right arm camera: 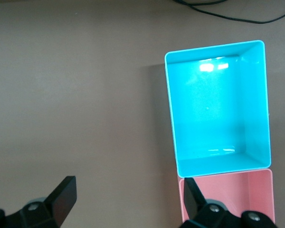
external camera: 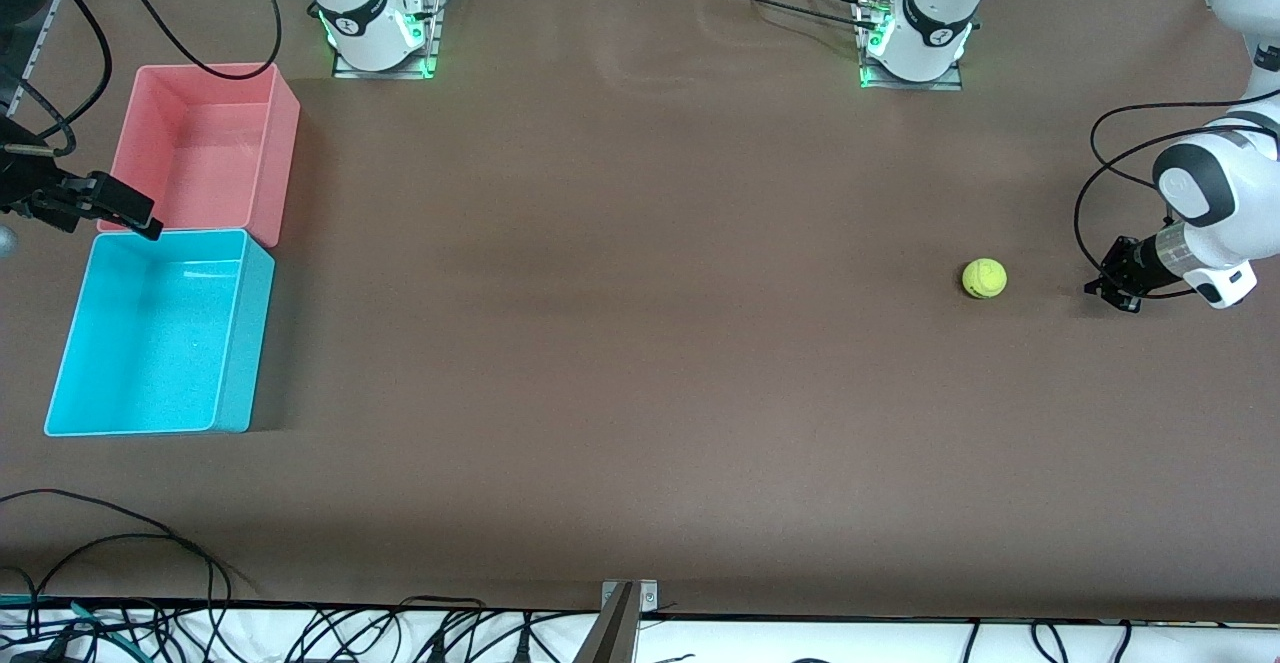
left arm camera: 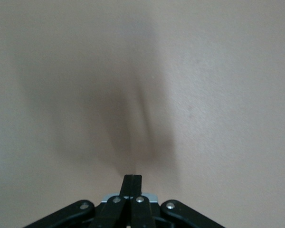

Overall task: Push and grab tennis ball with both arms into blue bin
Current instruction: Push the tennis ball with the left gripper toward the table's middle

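The tennis ball [external camera: 984,278] lies on the brown table toward the left arm's end. My left gripper [external camera: 1102,290] is low over the table beside the ball, a short gap from it, toward the table's end. Its fingers are shut and empty in the left wrist view [left arm camera: 132,177], where the ball is out of view. The blue bin [external camera: 246,343] stands empty at the right arm's end and also shows in the right wrist view [right arm camera: 171,109]. My right gripper [external camera: 135,215] hovers open and empty over the bins' shared edge, as the right wrist view [right arm camera: 128,192] shows.
A pink bin [external camera: 282,148] stands empty against the blue bin, farther from the front camera; it also shows in the right wrist view [right arm camera: 232,199]. Loose black cables [external camera: 120,543] lie at the table's front edge. A wide stretch of table separates the ball from the bins.
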`<state>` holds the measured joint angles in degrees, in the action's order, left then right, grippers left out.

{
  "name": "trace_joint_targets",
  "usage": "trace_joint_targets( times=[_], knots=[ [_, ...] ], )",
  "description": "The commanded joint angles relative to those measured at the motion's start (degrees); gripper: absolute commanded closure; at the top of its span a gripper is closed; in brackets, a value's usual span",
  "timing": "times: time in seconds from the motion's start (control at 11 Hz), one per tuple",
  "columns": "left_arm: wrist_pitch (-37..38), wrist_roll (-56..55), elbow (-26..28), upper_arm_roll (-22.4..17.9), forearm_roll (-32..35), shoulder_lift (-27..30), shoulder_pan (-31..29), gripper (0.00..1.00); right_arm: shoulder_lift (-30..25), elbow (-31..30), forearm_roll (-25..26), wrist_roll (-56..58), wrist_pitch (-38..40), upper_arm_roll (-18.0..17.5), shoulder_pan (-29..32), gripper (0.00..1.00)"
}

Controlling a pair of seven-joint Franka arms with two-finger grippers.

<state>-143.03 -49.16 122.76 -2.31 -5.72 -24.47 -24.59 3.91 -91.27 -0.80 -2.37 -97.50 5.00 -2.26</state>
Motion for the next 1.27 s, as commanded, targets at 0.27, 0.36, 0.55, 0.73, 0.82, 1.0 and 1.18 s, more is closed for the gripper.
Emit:
trace_joint_targets(
  times=[0.27,0.36,0.55,0.73,0.82,1.0,1.18],
  knots=[
    [-1.2,2.6,1.1,0.7,-0.9,0.1,-0.4,1.0,0.1,1.0,-0.3,0.0,0.6,0.0,0.1,0.0],
    [-1.2,2.5,1.5,0.8,-0.9,0.0,0.1,1.0,0.1,1.0,-0.3,-0.1,0.6,0.0,0.1,0.0],
    [-1.2,2.1,2.9,1.3,-0.9,0.7,1.4,1.0,0.2,1.0,-0.3,0.0,0.6,0.0,0.1,0.0],
    [-1.2,-2.5,5.3,4.6,-1.1,2.2,1.6,1.0,0.1,1.0,-0.3,0.0,0.6,0.0,0.1,0.0],
    [-1.2,-4.9,6.4,6.5,-1.1,2.5,1.6,1.0,0.2,1.0,-0.3,0.0,0.6,0.0,0.1,0.0],
    [-1.2,-9.9,8.0,10.4,-1.2,3.4,1.6,1.0,0.1,1.0,-0.3,-0.1,0.5,0.0,0.1,0.0],
    [-0.9,-22.5,9.2,17.3,-1.0,4.3,1.6,1.0,0.1,1.0,-0.3,-0.1,0.5,0.0,0.1,0.0]
  ],
)
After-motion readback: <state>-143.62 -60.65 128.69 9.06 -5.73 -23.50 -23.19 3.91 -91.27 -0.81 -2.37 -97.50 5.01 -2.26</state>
